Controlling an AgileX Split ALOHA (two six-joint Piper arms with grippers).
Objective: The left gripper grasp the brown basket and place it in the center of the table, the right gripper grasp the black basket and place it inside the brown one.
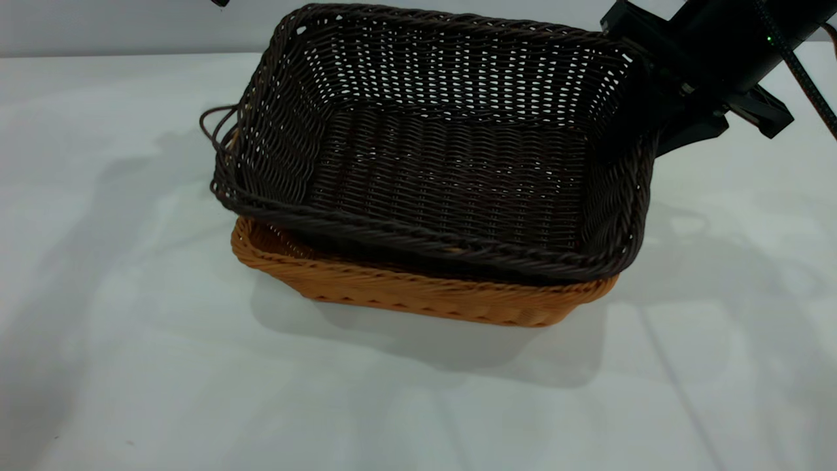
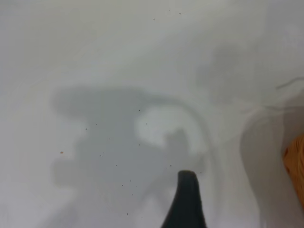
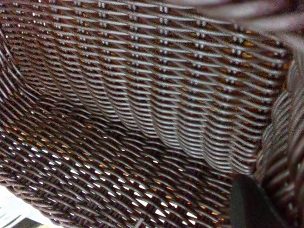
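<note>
Black basket (image 1: 451, 170) sits tilted in the brown basket (image 1: 418, 291), its far end raised, covering all but the brown one's near wall and rim. Right gripper (image 1: 644, 98) clamps the black basket's far right rim, fingertips buried in wicker. Left gripper (image 2: 186, 202) shows one dark finger above the pale table (image 1: 131, 366); its spread cannot be told.

Right gripper (image 1: 644, 98) is up at the far right, arm angling down from the top corner, fingers clamped. Left gripper (image 2: 186, 199) is pulled back at the far left, hanging empty.
</note>
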